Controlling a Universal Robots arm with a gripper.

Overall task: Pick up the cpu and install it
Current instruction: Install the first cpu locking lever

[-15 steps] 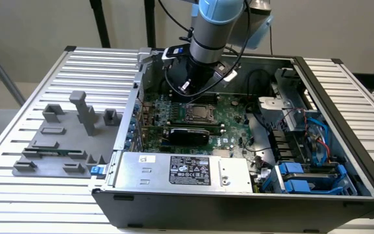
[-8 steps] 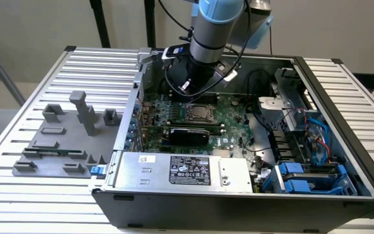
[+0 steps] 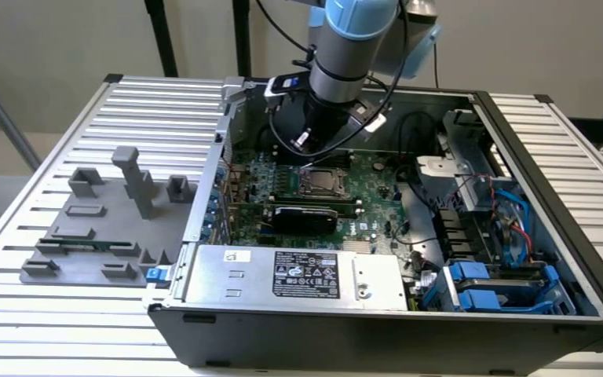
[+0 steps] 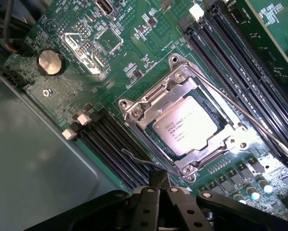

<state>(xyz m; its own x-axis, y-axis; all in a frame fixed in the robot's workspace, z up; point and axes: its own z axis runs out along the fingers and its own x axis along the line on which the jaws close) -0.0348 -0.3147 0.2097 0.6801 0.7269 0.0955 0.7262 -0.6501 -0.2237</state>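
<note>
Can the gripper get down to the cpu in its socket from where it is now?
Probably yes: the gripper, shut, hangs above the cpu, whose top lies bare inside the metal socket frame.

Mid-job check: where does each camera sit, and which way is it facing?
Exterior view: off the arm, high, looking down into the open computer case on a slatted table; the arm reaches in.
Wrist view: on the wrist, facing the motherboard closely; the shut gripper shows.
Shared: the cpu lying in its socket, gripper beside it.
</note>
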